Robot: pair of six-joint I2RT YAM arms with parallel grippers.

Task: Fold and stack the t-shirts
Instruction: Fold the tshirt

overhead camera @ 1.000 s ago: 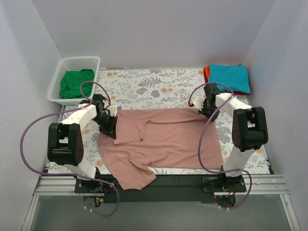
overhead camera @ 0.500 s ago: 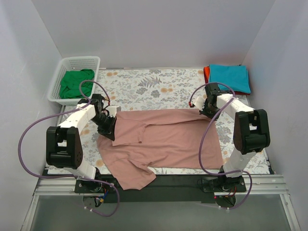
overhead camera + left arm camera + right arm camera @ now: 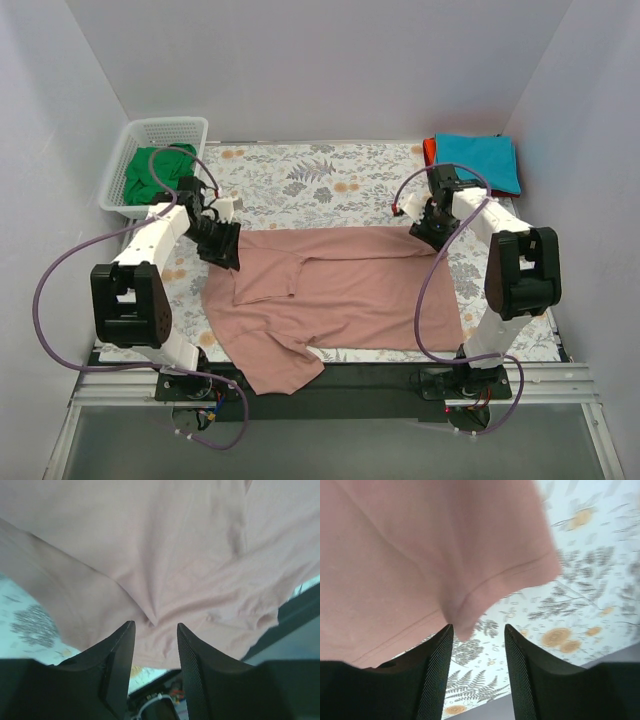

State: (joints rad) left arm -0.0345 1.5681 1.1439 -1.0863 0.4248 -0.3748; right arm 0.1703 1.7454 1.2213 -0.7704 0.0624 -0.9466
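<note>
The dusty-pink t-shirt (image 3: 350, 290) lies spread across the floral cloth, one sleeve folded in and its lower left part hanging over the near edge. My left gripper (image 3: 228, 250) hovers over its upper left corner. In the left wrist view that gripper (image 3: 155, 627) is open, with pink fabric (image 3: 175, 555) below the tips and nothing between them. My right gripper (image 3: 428, 230) is at the upper right corner. In the right wrist view it (image 3: 479, 630) is open, and the shirt's hem corner (image 3: 465, 615) droops just past the left finger. A green t-shirt (image 3: 150, 175) sits in the basket. A teal t-shirt (image 3: 480, 160) lies folded on a red-orange one (image 3: 429, 152).
The white mesh basket (image 3: 170, 122) stands at the back left, beside the floral table cloth (image 3: 300, 180). The folded stack sits at the back right corner. White walls close in on three sides. A black strip runs along the table's near edge.
Both grippers have opened and let go of the pink t-shirt's far edge. The left one has shifted slightly towards the back of the table, and the edge now lies on the cloth.
</note>
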